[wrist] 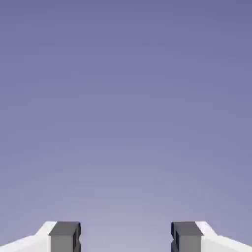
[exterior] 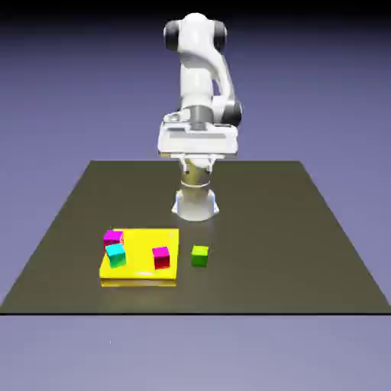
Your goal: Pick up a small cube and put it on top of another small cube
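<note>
The small bright green cube (exterior: 200,256) rests on the dark table, just off the right edge of a yellow slab. The cyan cube (exterior: 116,254) sits on that slab near its left side, slightly turned. My gripper (wrist: 125,238) is open: in the hand view its two grey fingertips (wrist: 64,236) stand far apart with only the blue-violet backdrop between them. In the exterior view the white hand (exterior: 198,141) hangs high above the table's far half, well away from both cubes. No cube shows in the hand view.
The flat yellow slab (exterior: 141,271) lies on the dark table (exterior: 290,244) at front left. It also carries a magenta cube (exterior: 113,237) right behind the cyan one and a red-and-magenta cube (exterior: 161,257) near its right edge. The robot's base (exterior: 196,205) stands behind.
</note>
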Robot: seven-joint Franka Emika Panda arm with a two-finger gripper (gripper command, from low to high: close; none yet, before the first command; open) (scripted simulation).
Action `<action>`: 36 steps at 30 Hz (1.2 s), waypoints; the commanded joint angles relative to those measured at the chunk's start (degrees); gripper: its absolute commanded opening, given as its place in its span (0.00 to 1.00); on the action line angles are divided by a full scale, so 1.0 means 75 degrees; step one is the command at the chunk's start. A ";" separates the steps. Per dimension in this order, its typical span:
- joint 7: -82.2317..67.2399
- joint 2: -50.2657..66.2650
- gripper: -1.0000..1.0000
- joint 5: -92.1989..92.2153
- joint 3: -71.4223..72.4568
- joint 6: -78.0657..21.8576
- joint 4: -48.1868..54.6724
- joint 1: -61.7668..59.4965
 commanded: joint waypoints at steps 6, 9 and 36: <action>0.1607 0.0709 0.50 0.1212 0.1662 -0.0317 -0.0160 -0.1489; 0.2410 0.1063 0.50 0.1818 0.2492 -0.0475 -0.0240 -0.2233; 0.8901 0.4522 0.50 0.4615 0.6873 -0.0669 -0.0759 -0.6374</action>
